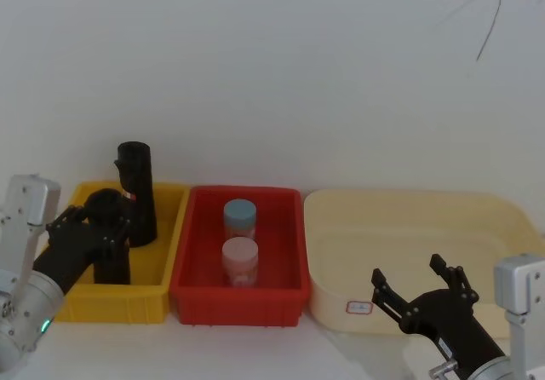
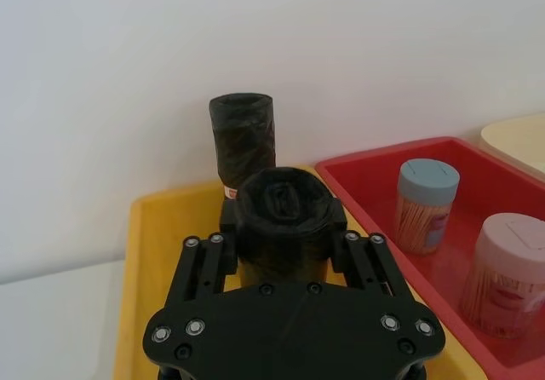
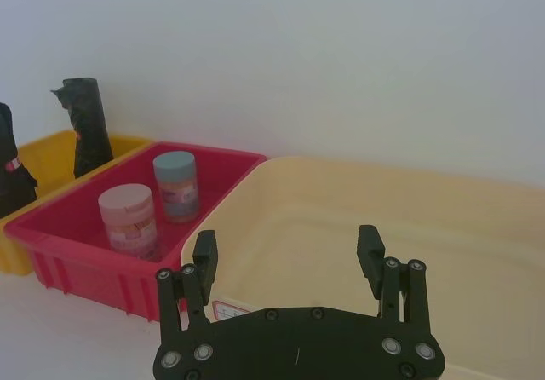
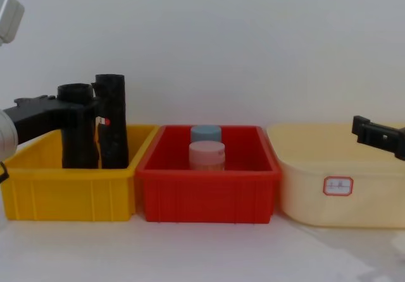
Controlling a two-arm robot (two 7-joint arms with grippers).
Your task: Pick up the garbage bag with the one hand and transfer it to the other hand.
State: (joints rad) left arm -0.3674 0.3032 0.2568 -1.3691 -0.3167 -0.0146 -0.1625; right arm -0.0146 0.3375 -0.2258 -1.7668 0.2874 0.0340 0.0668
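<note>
1 white table (image 4: pixel 202 251), white wall (image 4: pixel 253 42), left fingers (image 2: pixel 204 265) gripping garbage bag (image 2: pixel 281 218), right fingers (image 3: pixel 204 256) spread

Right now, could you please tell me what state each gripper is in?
Left gripper: closed on the garbage bag.
Right gripper: open, empty.

The head view looks forward and down on the counter (image 1: pixel 255 346) from above and behind the left gripper (image 1: pixel 109 216) and the right gripper (image 1: pixel 409 271). The chest view sits lower, level across, meeting the red bin (image 1: pixel 238 303) side-on. Each wrist view rides close behind its own gripper, facing the wall (image 1: pixel 255 73). The left wrist view is tight on the garbage bag (image 2: pixel 285 214). All four views share the red bin.
</note>
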